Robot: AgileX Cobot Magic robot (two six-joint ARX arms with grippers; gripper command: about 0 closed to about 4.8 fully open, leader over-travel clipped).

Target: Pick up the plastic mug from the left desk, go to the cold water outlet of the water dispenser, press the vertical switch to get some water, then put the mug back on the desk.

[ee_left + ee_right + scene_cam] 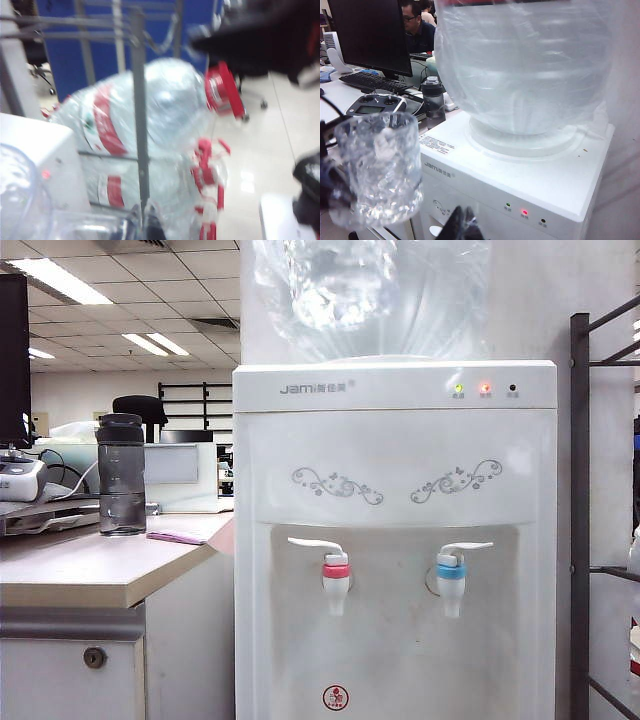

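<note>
The plastic mug (380,165), clear and dimpled, hangs in the air in front of the water dispenser's (520,180) upper corner. A dark gripper part shows at its side. In the blurred left wrist view the mug (20,195) lies beside my left gripper (145,226), whose jaws are shut on its clear plastic. My right gripper (462,225) is shut and empty, just in front of the dispenser's top front. The exterior view shows the water dispenser (395,440), the cold water outlet (451,570) with its vertical switch (468,547) and the left desk (90,570), but no gripper or mug.
A dark grey bottle (121,475) stands on the desk. The red-ringed tap (336,570) sits left of the blue one. A big water jug (370,290) tops the dispenser. A metal rack (580,520) stands to its right, with wrapped spare jugs (150,115). A controller (375,104) lies on the desk.
</note>
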